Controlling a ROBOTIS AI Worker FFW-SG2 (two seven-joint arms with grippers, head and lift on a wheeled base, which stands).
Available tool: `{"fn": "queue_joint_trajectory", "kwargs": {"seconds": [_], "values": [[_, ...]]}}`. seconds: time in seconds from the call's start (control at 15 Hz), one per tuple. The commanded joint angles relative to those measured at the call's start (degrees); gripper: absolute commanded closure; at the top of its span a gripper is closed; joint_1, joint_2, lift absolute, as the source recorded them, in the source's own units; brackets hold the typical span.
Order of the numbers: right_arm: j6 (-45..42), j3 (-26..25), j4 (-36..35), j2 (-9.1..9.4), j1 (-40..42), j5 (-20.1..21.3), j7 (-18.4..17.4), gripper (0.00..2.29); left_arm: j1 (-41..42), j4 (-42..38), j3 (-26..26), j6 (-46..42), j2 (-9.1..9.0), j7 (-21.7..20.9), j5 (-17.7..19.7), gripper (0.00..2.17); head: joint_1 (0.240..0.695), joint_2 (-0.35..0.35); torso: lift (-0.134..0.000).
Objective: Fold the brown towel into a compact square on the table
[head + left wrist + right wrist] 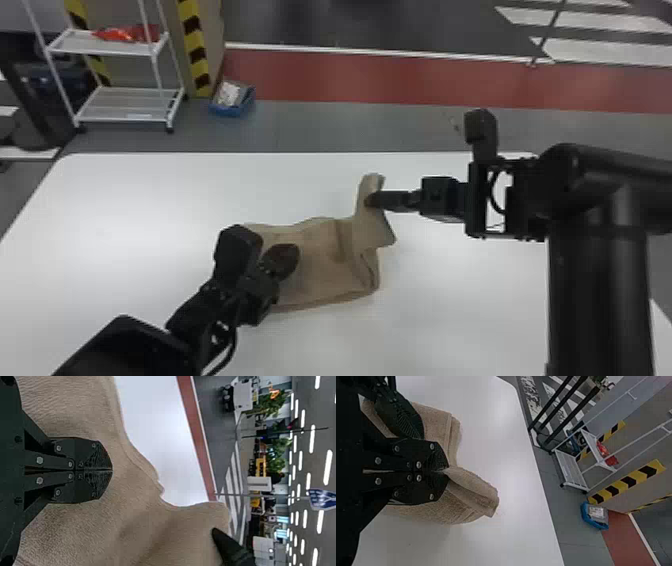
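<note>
Towel (317,265) lies rumpled on white tbl (150,195), R end pinched up.

The brown towel (320,265) lies rumpled and partly folded on the white table (450,320), one end raised.

Brown towel (320,272), white table (450,310), yellow-and-black striped tape (193,45), red floor band (400,80)

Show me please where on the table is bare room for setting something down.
Bare patches: between the table's left edge and the left gripper, and between the towel and the table's far edge. Crowded: around the towel and right gripper.
</note>
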Motion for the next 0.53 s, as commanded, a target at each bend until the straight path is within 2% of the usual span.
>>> {"fn": "queue_joint_trajectory", "kwargs": {"seconds": [0.0, 0.47], "values": [[0.12, -0.27, 0.1, 0.13, 0.03, -0.02, -0.01, 1.21, 0.61, -1.54, 2.15, 0.1, -0.03, -0.26, 0.72, 1.44, 0.695, -0.082, -0.124], [0.12, -0.27, -0.07, 0.13, 0.55, -0.02, -0.01, 1.21, 0.79, -1.54, 2.33, -0.07, 0.06, -0.61, 1.07, 1.44, 0.695, -0.069, -0.124]]}}
